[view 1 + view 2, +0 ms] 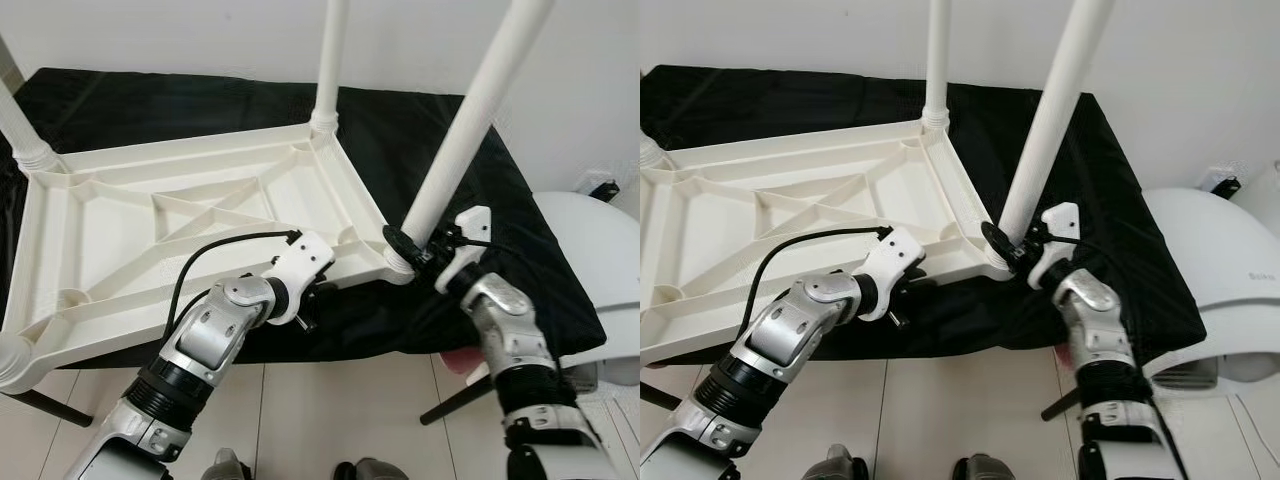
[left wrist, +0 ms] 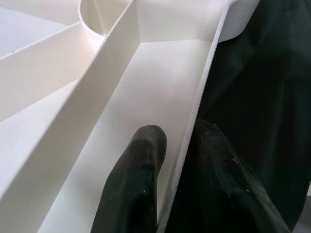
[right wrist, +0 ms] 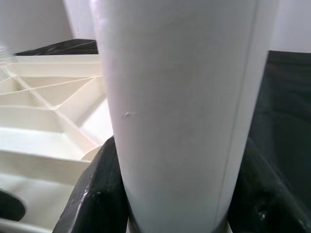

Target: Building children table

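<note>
Cream moulded plastic for the upturned tabletop (image 1: 200, 205) at centre left, smooth with a faint sheen, ribbed underneath. Same smooth, satin plastic on the leg (image 1: 470, 130) at upper right. Matt black cloth (image 1: 520, 250), softly creased, draped over the surface beneath. Brushed silver metal on both arms; scuffed, dull black rubbery fingers (image 2: 131, 189) on the left claw (image 2: 182, 160). Glossy pale floor tiles (image 1: 330, 410) at bottom.
</note>
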`<state>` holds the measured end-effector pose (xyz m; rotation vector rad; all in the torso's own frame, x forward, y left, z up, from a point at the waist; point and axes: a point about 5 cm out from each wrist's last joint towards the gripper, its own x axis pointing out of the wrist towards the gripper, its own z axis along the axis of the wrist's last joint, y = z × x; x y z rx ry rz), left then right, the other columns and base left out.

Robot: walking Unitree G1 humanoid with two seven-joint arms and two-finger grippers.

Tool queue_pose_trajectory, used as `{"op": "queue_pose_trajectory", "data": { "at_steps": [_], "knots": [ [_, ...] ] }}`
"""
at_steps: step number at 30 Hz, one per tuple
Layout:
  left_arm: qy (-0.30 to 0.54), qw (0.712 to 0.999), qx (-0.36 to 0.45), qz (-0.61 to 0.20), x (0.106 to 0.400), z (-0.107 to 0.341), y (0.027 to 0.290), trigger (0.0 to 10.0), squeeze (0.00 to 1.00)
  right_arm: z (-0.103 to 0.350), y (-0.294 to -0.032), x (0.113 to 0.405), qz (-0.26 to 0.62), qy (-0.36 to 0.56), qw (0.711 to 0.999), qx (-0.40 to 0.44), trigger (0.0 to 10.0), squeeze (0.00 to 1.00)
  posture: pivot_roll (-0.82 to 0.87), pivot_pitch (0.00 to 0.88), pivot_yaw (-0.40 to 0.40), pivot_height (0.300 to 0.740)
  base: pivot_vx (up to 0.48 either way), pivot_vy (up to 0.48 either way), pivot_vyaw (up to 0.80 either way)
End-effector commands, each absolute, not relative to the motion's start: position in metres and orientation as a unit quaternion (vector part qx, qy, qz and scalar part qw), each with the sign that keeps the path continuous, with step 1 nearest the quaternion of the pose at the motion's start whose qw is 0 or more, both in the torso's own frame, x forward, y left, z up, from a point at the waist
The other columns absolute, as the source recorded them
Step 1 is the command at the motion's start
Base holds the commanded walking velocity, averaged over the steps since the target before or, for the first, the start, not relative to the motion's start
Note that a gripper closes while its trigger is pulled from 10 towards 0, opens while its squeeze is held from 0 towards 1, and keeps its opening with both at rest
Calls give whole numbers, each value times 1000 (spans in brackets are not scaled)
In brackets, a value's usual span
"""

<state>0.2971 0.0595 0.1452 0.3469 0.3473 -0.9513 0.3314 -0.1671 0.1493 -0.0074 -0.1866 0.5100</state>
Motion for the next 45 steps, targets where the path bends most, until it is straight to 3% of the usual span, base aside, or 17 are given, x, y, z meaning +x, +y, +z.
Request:
{"op": "queue_pose_trajectory", "data": {
  "at_steps": [1,20,27,28,31,32,33,34,45],
  "knots": [
    [164,840,160,-492,288,144,47,10000,0,149,-159,331,214,-94,972,8,0,0,-20,68,-82,740,0,0,0],
    [165,840,162,-491,286,144,48,10000,0,134,-100,317,54,-51,997,28,0,0,11,47,-94,740,0,0,0],
    [165,840,162,-490,286,143,49,10000,0,131,-100,315,33,-33,998,33,118,0,12,40,-97,740,0,0,0],
    [165,840,162,-490,286,143,49,10000,0,129,-102,316,23,-20,999,26,10000,0,11,37,-98,740,0,0,0],
    [165,840,162,-490,286,143,48,10000,0,128,-104,316,11,-8,1000,11,10000,0,10,34,-98,740,0,0,0],
    [165,840,163,-490,286,143,48,10000,0,128,-105,316,8,-7,1000,9,10000,196,10,34,-98,740,0,0,0],
    [165,840,163,-490,286,143,48,10000,0,128,-105,316,8,-7,1000,9,10000,196,10,34,-98,740,0,0,0],
    [164,840,163,-491,286,143,48,10000,0,129,-106,315,9,-13,1000,12,10000,1000,10,32,-98,740,0,0,0],
    [163,838,164,-494,286,143,47,10000,0,134,-115,315,50,-41,998,-1,10000,1000,3,25,-94,740,0,0,0]
  ]
}}
